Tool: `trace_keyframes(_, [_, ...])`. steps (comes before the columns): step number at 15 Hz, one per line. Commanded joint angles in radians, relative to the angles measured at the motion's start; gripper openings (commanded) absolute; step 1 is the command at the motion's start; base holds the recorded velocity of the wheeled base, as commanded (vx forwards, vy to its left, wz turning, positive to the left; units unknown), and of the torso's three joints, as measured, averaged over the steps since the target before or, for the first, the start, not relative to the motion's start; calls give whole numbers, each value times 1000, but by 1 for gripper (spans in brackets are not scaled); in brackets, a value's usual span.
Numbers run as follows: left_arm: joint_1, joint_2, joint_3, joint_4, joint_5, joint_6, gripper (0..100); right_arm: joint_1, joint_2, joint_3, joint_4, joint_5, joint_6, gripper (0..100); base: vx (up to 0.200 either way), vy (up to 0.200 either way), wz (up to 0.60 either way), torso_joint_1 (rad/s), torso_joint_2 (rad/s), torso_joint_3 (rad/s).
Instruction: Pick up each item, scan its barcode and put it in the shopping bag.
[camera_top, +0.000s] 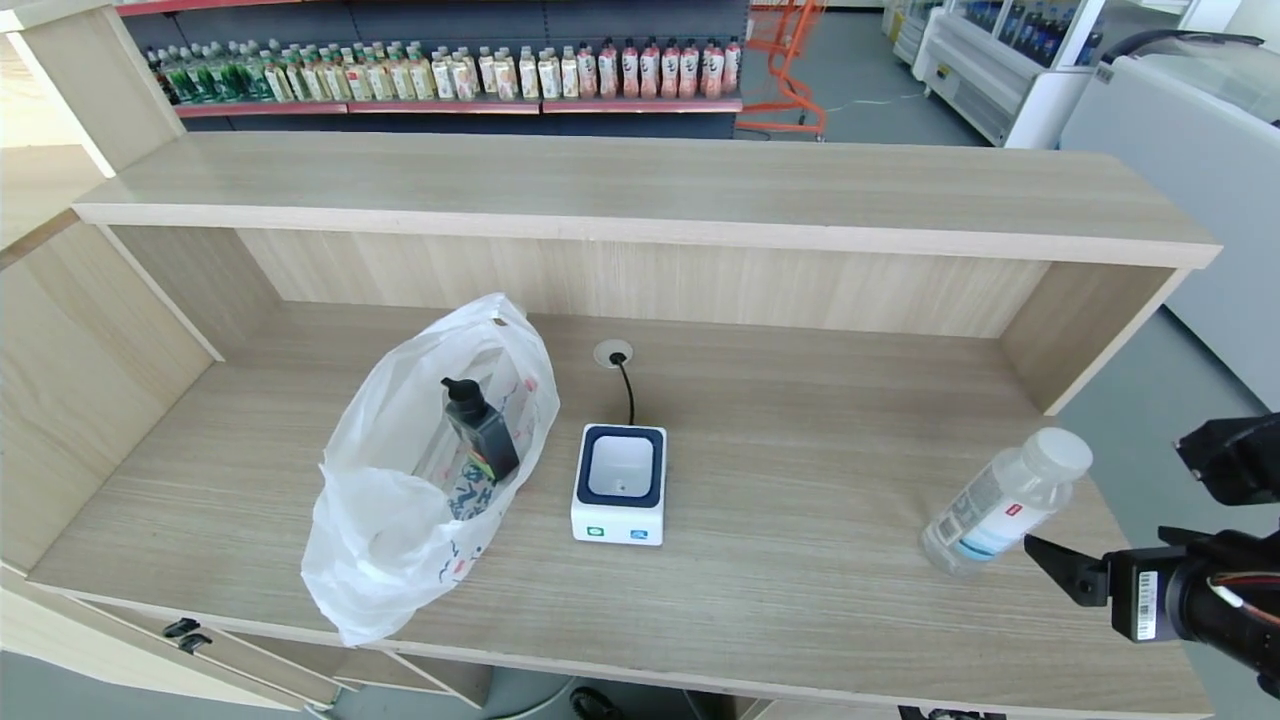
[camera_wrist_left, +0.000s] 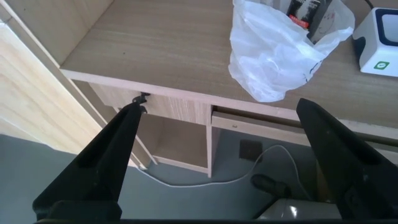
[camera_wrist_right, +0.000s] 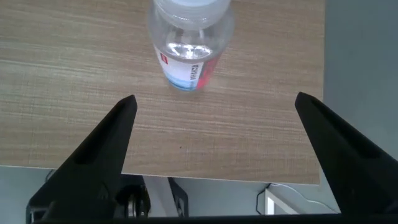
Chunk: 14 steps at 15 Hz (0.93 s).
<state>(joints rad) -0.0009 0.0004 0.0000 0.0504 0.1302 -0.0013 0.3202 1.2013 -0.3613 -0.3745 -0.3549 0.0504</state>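
Observation:
A clear bottle (camera_top: 1005, 500) with a white cap and a red-and-blue label stands near the counter's right front corner. My right gripper (camera_top: 1108, 492) hangs open just off that corner, apart from the bottle (camera_wrist_right: 189, 37), which lies ahead of the gap between its fingers (camera_wrist_right: 214, 106). A white shopping bag (camera_top: 430, 470) sits left of centre, open at the top, with a black pump bottle (camera_top: 480, 430) leaning inside. The white barcode scanner (camera_top: 620, 483) stands right beside the bag. My left gripper (camera_wrist_left: 217, 112) is open and empty, raised in front of the counter's front edge, near the bag (camera_wrist_left: 280, 50).
The wooden counter (camera_top: 800, 560) is boxed in by a back wall, slanted side walls and a raised top shelf (camera_top: 640, 190). A black cable (camera_top: 628, 385) runs from the scanner to a grommet at the back. Drawers (camera_wrist_left: 180, 106) sit under the front edge.

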Motion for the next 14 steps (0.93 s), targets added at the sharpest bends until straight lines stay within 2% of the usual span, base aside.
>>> trace_keyframes(1, [-1,0,0,0,0,0,100,-4,26,2,-4,14,8,100,0,0,0,0,0,0])
trace_keyframes(3, [-1,0,0,0,0,0,100,2,72,1,-43,36,43,100,0,0,0,0,0,0])
trace_keyframes(5, [-1,0,0,0,0,0,100,-6,156,1,-153,36,45,100,0,0,0,0,0,0])
trace_keyframes(14, [-1,0,0,0,0,0,100,-1,376,-11,-379,51,37,100,0,0,0,0,0,0])
